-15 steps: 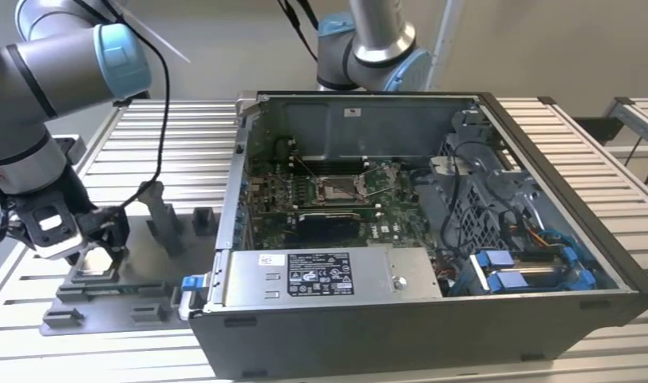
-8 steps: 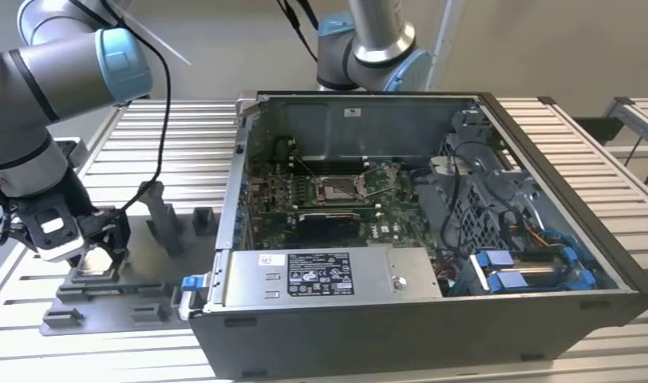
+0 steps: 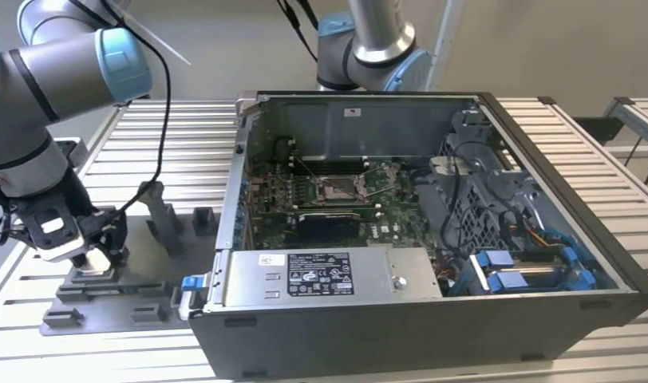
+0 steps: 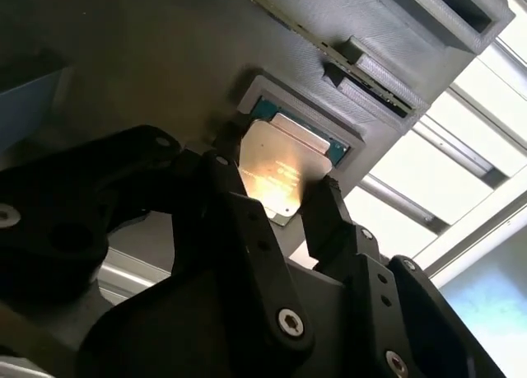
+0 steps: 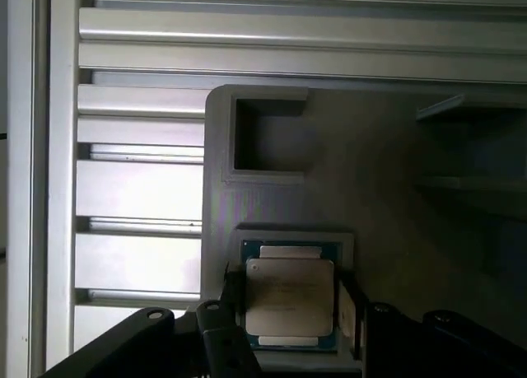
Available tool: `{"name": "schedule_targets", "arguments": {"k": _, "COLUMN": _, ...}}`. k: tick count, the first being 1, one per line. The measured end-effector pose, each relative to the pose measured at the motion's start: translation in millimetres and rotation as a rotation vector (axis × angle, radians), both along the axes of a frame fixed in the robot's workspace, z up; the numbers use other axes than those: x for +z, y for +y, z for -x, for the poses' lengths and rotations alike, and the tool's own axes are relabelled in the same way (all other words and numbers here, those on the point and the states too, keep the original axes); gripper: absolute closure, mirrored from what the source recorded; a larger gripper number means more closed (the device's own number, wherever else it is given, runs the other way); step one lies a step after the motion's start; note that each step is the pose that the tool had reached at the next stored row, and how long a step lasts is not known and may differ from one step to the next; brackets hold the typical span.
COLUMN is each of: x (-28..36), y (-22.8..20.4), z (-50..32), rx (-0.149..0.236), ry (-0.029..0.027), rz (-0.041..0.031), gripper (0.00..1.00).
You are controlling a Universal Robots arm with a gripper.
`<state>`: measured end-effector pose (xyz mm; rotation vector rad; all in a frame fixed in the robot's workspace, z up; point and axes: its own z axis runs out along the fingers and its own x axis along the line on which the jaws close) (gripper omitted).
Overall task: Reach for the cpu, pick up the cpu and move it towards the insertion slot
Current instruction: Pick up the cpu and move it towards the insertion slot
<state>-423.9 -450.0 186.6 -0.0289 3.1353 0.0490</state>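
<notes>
The cpu (image 5: pixel 290 296) is a small silvery square chip with a green rim. It lies in the recess of a grey plastic fixture (image 5: pixel 272 197), and its face shines in the second wrist view (image 4: pixel 276 164). My gripper (image 5: pixel 288 308) is down over it, with one black finger against each of two opposite chip edges (image 4: pixel 323 198). In the exterior view the gripper (image 3: pixel 93 259) is low on the fixture plate (image 3: pixel 111 295), at that view's left. The insertion slot (image 3: pixel 335 187) is a shiny square socket on the board inside the open computer case (image 3: pixel 409 239).
The case's raised metal wall (image 3: pixel 237 175) stands between the fixture plate and the board. Grey upright fixture blocks (image 3: pixel 159 215) stand beside the gripper. A second robot arm (image 3: pixel 367 40) stands behind the case. The work table is of ribbed aluminium slats (image 3: pixel 175 144).
</notes>
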Motion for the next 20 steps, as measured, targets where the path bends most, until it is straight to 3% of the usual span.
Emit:
{"name": "schedule_targets", "arguments": {"k": 5, "x": 0.4, "y": 0.0, "z": 0.0, "rx": 0.000, "ry": -0.0008, "rz": -0.0002, "gripper": 1.00}}
{"name": "schedule_targets", "arguments": {"k": 7, "x": 3.6, "y": 0.0, "z": 0.1, "rx": 0.000, "ry": -0.0006, "rz": -0.0002, "gripper": 1.00}}
{"name": "schedule_targets", "arguments": {"k": 20, "x": 43.5, "y": 0.0, "z": 0.0, "rx": 0.000, "ry": -0.0004, "rz": 0.0000, "gripper": 1.00}}
